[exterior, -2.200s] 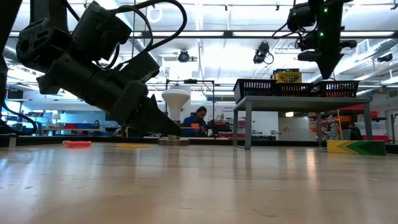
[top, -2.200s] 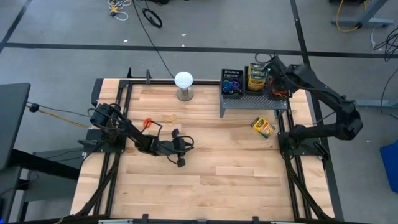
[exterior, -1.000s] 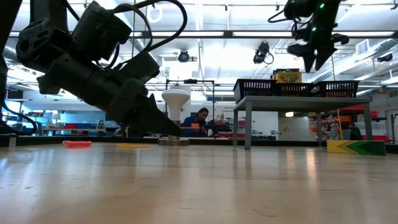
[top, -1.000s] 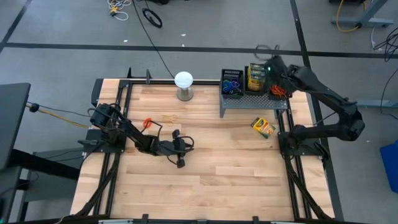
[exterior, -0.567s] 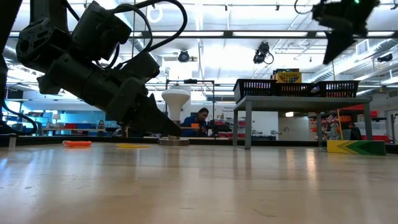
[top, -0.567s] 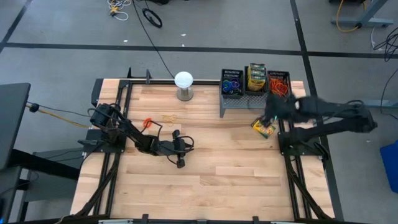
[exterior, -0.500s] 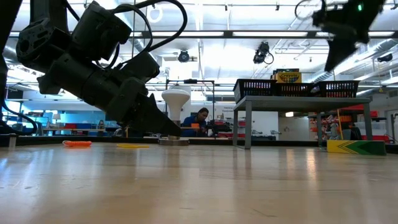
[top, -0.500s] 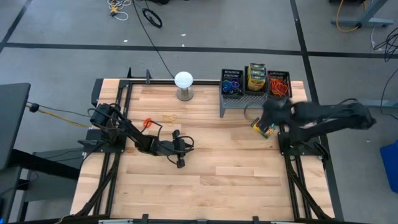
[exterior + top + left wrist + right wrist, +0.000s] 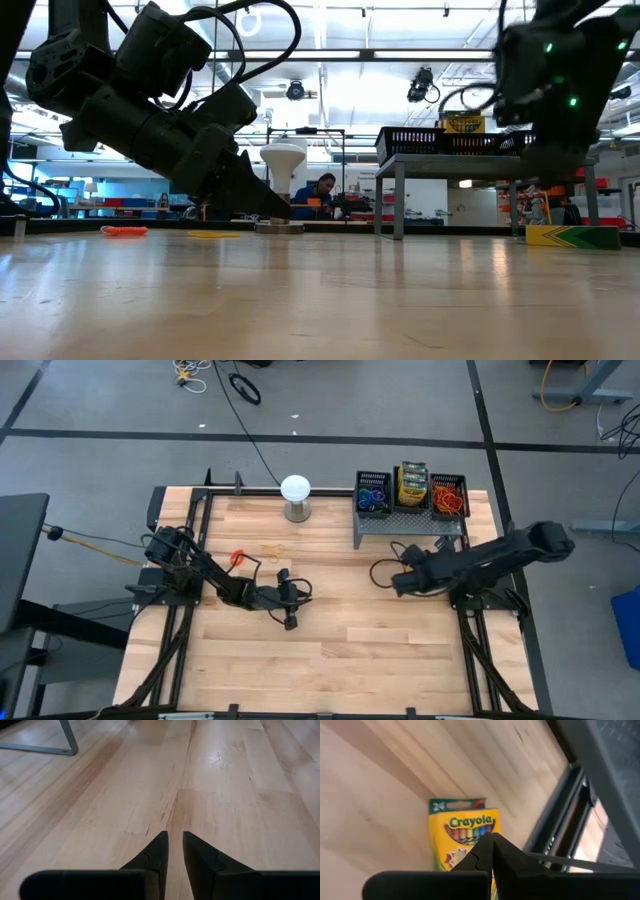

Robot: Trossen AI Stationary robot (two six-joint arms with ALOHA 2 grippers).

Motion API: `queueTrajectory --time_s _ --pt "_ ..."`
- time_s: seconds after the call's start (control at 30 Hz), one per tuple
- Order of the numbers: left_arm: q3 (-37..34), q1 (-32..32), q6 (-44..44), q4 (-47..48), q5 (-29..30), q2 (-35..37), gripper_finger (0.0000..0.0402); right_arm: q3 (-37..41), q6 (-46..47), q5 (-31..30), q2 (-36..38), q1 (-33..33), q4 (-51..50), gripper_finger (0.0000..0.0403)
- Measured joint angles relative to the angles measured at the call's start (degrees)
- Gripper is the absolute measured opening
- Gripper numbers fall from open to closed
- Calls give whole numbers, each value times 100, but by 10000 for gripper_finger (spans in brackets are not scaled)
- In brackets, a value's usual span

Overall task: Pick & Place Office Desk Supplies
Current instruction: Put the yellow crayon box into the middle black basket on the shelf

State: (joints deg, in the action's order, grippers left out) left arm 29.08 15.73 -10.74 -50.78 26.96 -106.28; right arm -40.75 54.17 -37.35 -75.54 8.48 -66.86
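Observation:
A yellow-and-green crayon box [image 9: 462, 840] lies flat on the table by the riser's leg, and the low view shows the box [image 9: 575, 235] too. In the high view my right arm covers it. My right gripper [image 9: 492, 840] is shut and hovers over the box without touching it; from above the gripper [image 9: 405, 580] sits in front of the riser. Three black mesh bins [image 9: 412, 490] stand on the grey riser [image 9: 410, 520] holding rubber bands and crayon boxes. An orange band [image 9: 238, 557] lies near my left arm. My left gripper [image 9: 173, 836] rests low over bare wood, open by a narrow gap.
The white globe [image 9: 295, 490] stands at the far edge, left of the riser. The riser's leg and the table's dark frame [image 9: 555, 835] run close beside the crayon box. Bare wood stretches across the table's middle and near side [image 9: 340, 650].
My right arm has left its place over the bins on the riser. It has swung toward the near edge and down, and now reaches low across the table's right side over the crayon box. The left arm and the box have stayed put.

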Motion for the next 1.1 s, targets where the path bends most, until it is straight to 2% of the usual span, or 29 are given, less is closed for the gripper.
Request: queueTrajectory --time_s 0.2,0.6,0.87,1.1 --pt "0 0 0 1 0 0 63 0 109 13 -600 -241 -152 6" --pt "0 0 2 4 0 0 63 1 -325 657 -1206 -688 -103 6" --pt "0 2 4 4 0 0 63 2 -794 1267 -1450 -647 306 6" --pt "0 2 9 2 0 0 63 -175 -947 1788 -1255 -228 559 6"
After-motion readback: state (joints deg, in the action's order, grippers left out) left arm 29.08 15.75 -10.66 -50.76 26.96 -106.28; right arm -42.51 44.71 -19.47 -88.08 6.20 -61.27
